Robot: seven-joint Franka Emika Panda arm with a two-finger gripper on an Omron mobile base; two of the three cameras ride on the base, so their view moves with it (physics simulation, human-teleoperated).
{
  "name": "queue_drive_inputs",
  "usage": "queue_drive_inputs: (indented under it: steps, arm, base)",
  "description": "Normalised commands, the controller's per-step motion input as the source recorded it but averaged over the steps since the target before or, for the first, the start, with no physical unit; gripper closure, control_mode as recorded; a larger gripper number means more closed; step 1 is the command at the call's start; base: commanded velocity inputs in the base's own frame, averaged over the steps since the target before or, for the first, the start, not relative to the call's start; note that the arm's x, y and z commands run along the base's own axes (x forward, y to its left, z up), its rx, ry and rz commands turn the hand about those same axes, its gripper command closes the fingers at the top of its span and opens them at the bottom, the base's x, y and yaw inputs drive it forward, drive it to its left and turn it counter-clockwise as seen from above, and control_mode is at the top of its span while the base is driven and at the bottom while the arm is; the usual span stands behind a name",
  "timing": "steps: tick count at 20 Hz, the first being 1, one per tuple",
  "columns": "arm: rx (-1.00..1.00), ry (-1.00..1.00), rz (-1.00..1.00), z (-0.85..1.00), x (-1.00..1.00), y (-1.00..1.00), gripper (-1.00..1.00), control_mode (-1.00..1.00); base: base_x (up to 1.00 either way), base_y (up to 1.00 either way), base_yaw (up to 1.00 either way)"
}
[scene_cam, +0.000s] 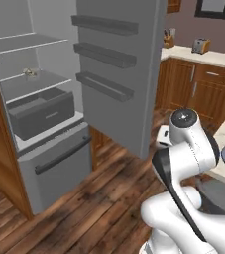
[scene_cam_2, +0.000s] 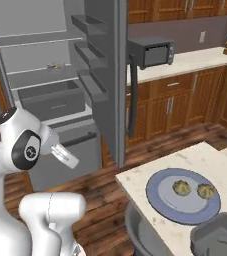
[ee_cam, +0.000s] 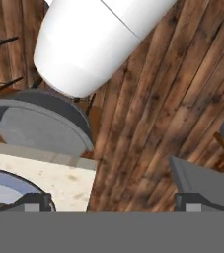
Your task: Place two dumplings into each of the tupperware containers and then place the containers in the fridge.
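While our gripper (ee_cam: pixel 111 202) hangs wide open and empty above the floor, we judge the two dumplings (scene_cam_2: pixel 182 187) on the blue plate (scene_cam_2: pixel 157 198), near right, soft and light, best pinched gently across their rounded sides.

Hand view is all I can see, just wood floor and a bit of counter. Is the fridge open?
Observer: Yes, the fridge stands open, its door swung wide.
Operator: Is anything inside it?
Observer: One small tub sits on a middle shelf; what is in it is too small to tell.
Operator: Any dumplings left outside?
Observer: Two dumplings lie on the blue-grey plate on the counter.
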Motion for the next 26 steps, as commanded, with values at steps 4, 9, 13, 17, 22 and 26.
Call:
queue_drive_inputs:
  steps: [4, 9, 13, 17, 22, 26]
  arm:
    - [0.00, 0.00, 0.00, 0.00, 0.00, 0.00, -1.00, 1.00]
    - [0.00, 0.00, 0.00, 0.00, 0.00, 0.00, -1.00, 1.00]
    - [0.00, 0.00, 0.00, 0.00, 0.00, 0.00, -1.00, 1.00]
    - [0.00, 0.00, 0.00, 0.00, 0.00, 0.00, -1.00, 1.00]
    - [0.00, 0.00, 0.00, 0.00, 0.00, 0.00, -1.00, 1.00]
    - [0.00, 0.00, 0.00, 0.00, 0.00, 0.00, -1.00, 1.00]
  base:
    - [-0.84, -0.01, -0.31]
    - [-0.54, -0.14, -0.40]
    - [-0.01, -0.30, -0.36]
    - [0.00, -0.59, -0.32]
    - [0.08, -0.54, -0.39]
    - [0.18, -0.17, -0.43]
